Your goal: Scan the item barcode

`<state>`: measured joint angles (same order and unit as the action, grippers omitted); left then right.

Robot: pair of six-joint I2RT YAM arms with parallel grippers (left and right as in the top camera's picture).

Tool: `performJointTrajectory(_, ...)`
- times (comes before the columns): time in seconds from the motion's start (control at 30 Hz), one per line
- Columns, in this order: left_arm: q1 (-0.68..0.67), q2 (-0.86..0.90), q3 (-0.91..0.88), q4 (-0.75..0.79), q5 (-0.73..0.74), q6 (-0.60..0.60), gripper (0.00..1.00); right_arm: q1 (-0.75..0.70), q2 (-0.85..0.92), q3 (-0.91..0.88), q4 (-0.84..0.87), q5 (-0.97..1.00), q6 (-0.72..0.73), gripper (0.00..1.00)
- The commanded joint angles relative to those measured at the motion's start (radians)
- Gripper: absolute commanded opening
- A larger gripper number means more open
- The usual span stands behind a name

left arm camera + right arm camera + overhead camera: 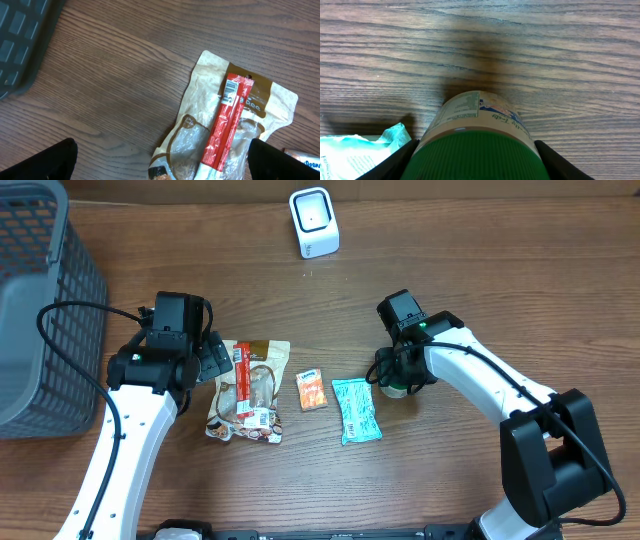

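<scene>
Far out past the outer side of the left gripper (218, 362), on the wooden table (480, 290): a grey mesh basket (40, 300), one dark corner of it caught at the top left of the left wrist view. Left gripper spread wide, clamped on nothing, with dark fingertips (47, 162) showing only in the bottom corners of its own camera. Directly below and between those fingers, flat on the wood: a brown and cream pouch (200, 100) with a red stick pack (227, 125) lying lengthwise on top, barcode end pointing away from the gripper. Just beyond the pouch, on the side toward the right arm: a small orange packet (312, 390), apart from it. Well ahead of both grippers, near the far edge of the table: the white scanner (314, 222), upright and well apart from everything else. Next to the orange packet, not touching it: a teal packet (356, 410), its crumpled end near the left finger of the right gripper (477, 167). Right gripper opening around the jar (470, 112), fingers (395, 165) at both sides of the ribbed green lid, printed label visible just below the lid. Impossible to tell whether standing on the wood or lifted off it. Jar just beside the teal packet, far from the scanner.
</scene>
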<state>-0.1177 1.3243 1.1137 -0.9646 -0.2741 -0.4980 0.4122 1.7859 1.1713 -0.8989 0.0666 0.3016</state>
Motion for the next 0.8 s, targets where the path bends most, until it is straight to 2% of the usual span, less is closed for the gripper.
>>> performJointTrajectory(0.0,0.0,-0.004,0.016,0.001,-0.013,0.004,1.0,-0.002,0.002,-0.007,-0.004,0.019,0.02,0.66)
performJointTrajectory(0.1,0.0,-0.004,0.016,0.001,-0.013,0.004,1.0,-0.002,0.002,-0.007,-0.009,0.018,0.02,0.75)
performJointTrajectory(0.2,0.0,-0.004,0.016,0.0,-0.013,0.004,0.99,-0.002,0.002,-0.007,-0.016,0.013,0.021,0.77)
performJointTrajectory(0.77,0.0,-0.004,0.016,0.0,-0.013,0.004,1.0,-0.002,0.007,-0.026,0.011,0.007,0.019,0.77)
